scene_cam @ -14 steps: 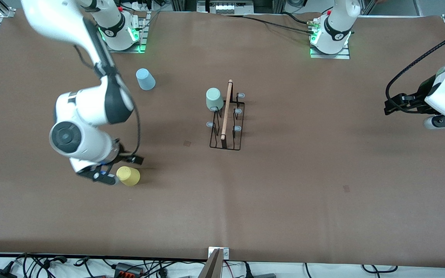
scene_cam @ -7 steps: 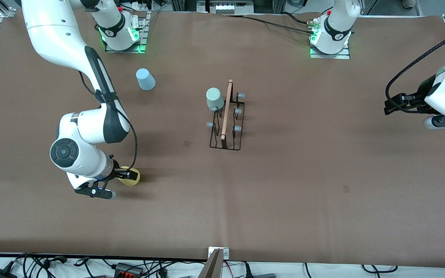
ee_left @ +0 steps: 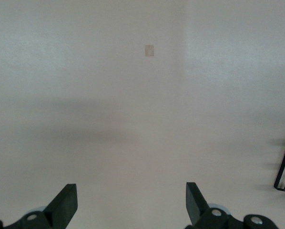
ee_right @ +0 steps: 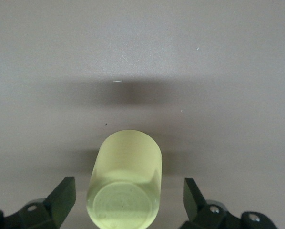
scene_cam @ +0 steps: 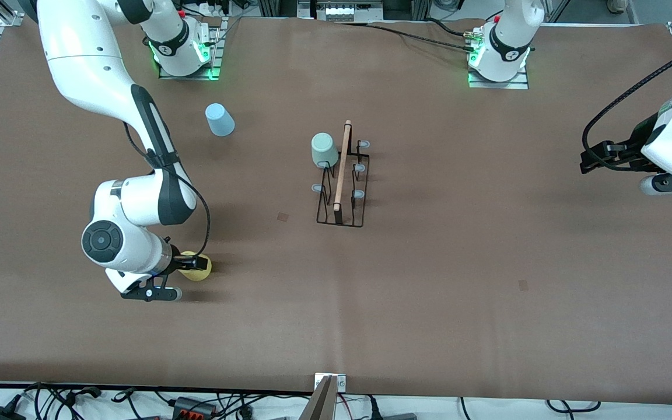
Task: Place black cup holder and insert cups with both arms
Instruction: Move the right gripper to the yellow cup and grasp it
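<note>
Right gripper (ee_right: 126, 202) sits low at the yellow cup (ee_right: 126, 183), fingers spread wide on either side, touching nothing. Closing squarely on the cup's middle should avoid tipping it. Left gripper (ee_left: 128, 205) waits open over bare table. Black cup holder (scene_cam: 342, 175) stands mid-table, pale green cup (scene_cam: 324, 149) on one peg.

The right end effector (scene_cam: 187, 263) is low at the yellow cup (ee_right: 126, 179), with a wide-open finger on each side and bare table (scene_cam: 458, 280) around it. The black cup holder (scene_cam: 342, 175) with the green cup (scene_cam: 324, 149) stands mid-table. The left end effector (scene_cam: 595, 157) hangs open over bare table.
</note>
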Controlling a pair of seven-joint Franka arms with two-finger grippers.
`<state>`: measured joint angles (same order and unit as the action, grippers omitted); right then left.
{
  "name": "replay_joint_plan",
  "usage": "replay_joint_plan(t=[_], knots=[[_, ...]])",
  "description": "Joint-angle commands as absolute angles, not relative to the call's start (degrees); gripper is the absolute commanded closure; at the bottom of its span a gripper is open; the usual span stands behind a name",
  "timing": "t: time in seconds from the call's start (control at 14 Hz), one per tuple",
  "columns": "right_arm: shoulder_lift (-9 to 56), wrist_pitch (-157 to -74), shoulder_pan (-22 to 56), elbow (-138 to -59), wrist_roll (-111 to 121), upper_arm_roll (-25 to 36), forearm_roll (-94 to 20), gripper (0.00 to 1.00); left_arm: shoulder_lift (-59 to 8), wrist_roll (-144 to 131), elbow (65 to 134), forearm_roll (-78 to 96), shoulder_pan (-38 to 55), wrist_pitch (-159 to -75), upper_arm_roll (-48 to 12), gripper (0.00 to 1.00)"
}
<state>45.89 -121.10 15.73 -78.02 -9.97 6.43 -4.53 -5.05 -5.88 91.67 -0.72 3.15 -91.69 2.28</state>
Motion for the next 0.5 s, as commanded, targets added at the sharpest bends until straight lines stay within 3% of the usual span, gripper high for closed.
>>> replay_joint_plan(t=[0.0, 0.07, 0.21, 0.43], knots=[[47.3, -120.9, 14.9, -75.9, -9.0, 5.3, -4.3, 0.27, -3.8, -5.9, 92.6, 0.4, 2.7, -91.3, 2.1, 0.00], [47.3, -120.9, 14.9, -75.9, -9.0, 5.3, -4.3, 0.44, -3.8, -5.9, 92.6, 0.4, 2.7, -91.3, 2.1, 0.00], [47.2, -120.5, 15.1, -75.9, -8.9, 5.3, -4.2, 0.66, -3.8, -5.8, 92.6, 0.4, 2.7, -91.3, 2.1, 0.00], [44.7, -113.2, 17.0, -72.2, -9.1, 5.1, -4.3, 0.72, -3.8, -6.0, 92.6, 0.4, 2.7, -91.3, 2.1, 0.00]])
